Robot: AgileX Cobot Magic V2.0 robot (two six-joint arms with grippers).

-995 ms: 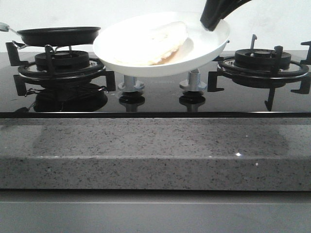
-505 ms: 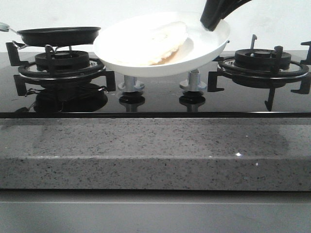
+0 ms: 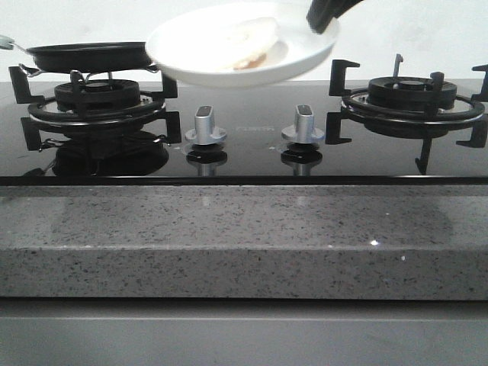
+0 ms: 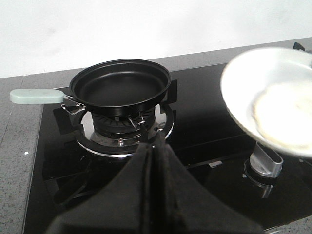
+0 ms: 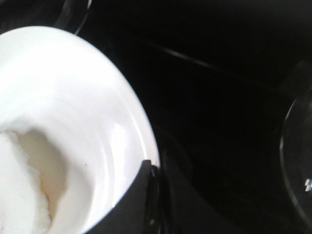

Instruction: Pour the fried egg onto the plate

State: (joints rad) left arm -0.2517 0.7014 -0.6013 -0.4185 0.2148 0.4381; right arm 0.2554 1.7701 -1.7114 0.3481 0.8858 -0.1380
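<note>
One plate [image 3: 229, 57] now rides higher than half a second ago, clear of both knobs [image 3: 205, 126], with the fried egg [image 3: 248, 42] lying on it. At its 2 o'clock rim the right gripper [image 3: 324, 17] pinches it. Left gripper [image 4: 155, 146] stays pressed together, empty, near the pan [image 4: 121, 87].

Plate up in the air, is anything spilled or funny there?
Nothing spilled. The plate hangs tilted above the stove, pinched at its rim by the right tool, and the fried egg sits on it. The black pan on the burner is bare inside.
</note>
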